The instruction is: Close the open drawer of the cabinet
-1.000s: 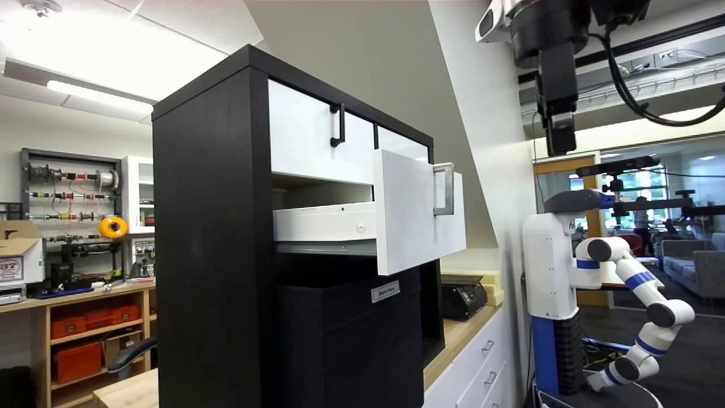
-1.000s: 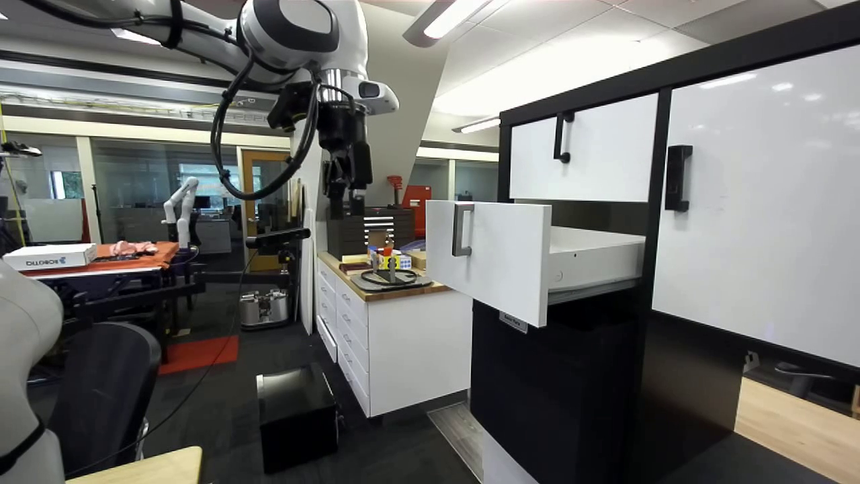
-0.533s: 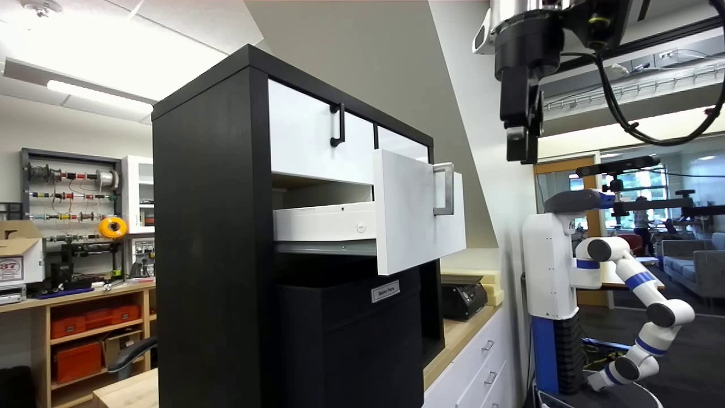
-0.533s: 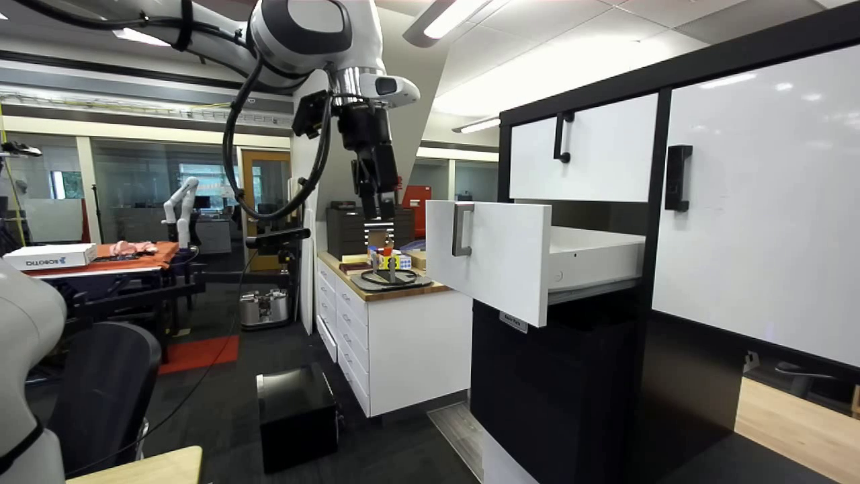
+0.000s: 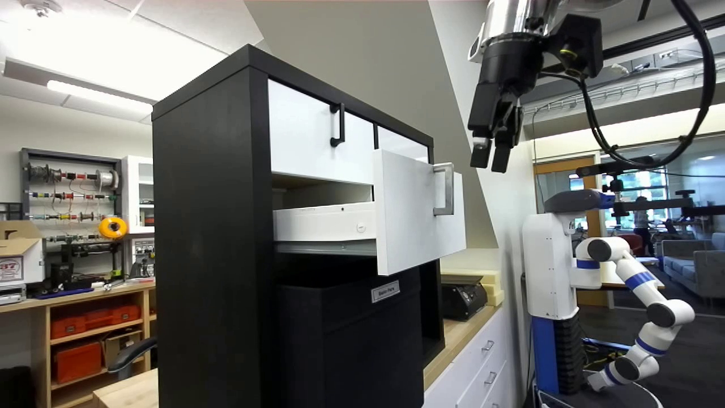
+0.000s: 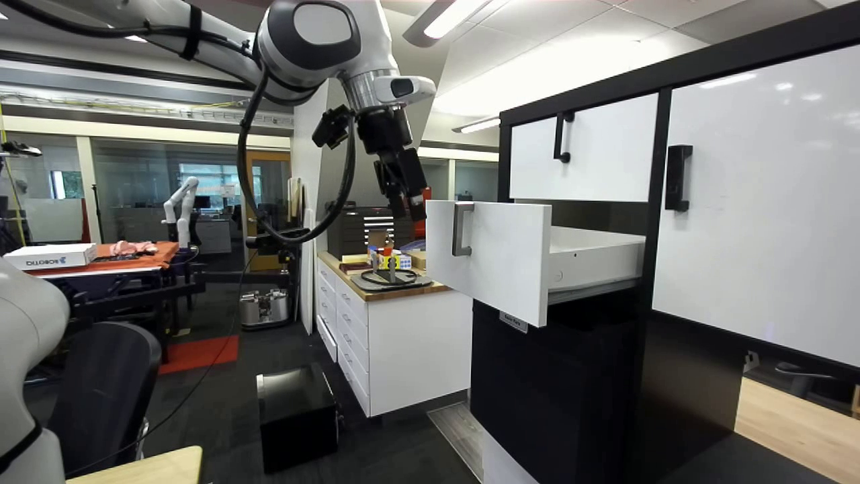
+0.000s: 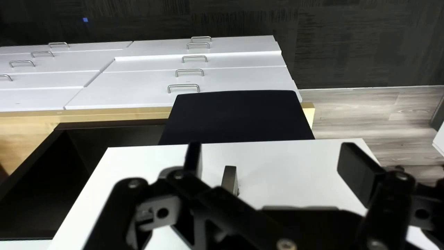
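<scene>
Low in the wrist view, the black gripper (image 7: 272, 161) is holding its fingers spread. Past them, the open drawer (image 7: 295, 173), smooth, flat and white with a grey bracket handle (image 7: 230, 178), is jutting from the black cabinet (image 5: 204, 226), central in an exterior view. A labelled black box (image 5: 362, 345) is standing beneath. Upper left in the wrist view, white counter drawers (image 7: 242, 80) are facing streaked dark carpet (image 7: 364, 45).

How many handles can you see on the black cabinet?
3: a grey handle on the open drawer, a black handle on the short white front above it, and another handle on the big white front beside them. Others may be hidden.
</scene>
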You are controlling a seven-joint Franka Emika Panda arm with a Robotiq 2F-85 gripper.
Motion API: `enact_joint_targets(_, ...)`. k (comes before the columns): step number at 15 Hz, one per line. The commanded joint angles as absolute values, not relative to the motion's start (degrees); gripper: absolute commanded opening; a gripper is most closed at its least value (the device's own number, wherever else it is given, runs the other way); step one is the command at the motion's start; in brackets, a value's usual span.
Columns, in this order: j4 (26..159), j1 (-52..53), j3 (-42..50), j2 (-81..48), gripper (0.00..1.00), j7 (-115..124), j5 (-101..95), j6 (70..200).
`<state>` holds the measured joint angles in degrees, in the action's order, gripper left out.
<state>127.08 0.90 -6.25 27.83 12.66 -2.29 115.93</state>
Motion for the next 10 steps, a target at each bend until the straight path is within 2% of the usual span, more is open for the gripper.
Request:
enact_joint_targets(1,128.40,-0.11,-6.00,27.99,1.00,13.27,-3.45,120.45)
enact_joint_targets(8,128.24,-1.77,-6.24,27.66,1.00,13.79,-5.18,126.53)
enact_joint_targets(10,127.49,-1.09,-5.93,27.51,1.00,12.73,-4.06,124.14)
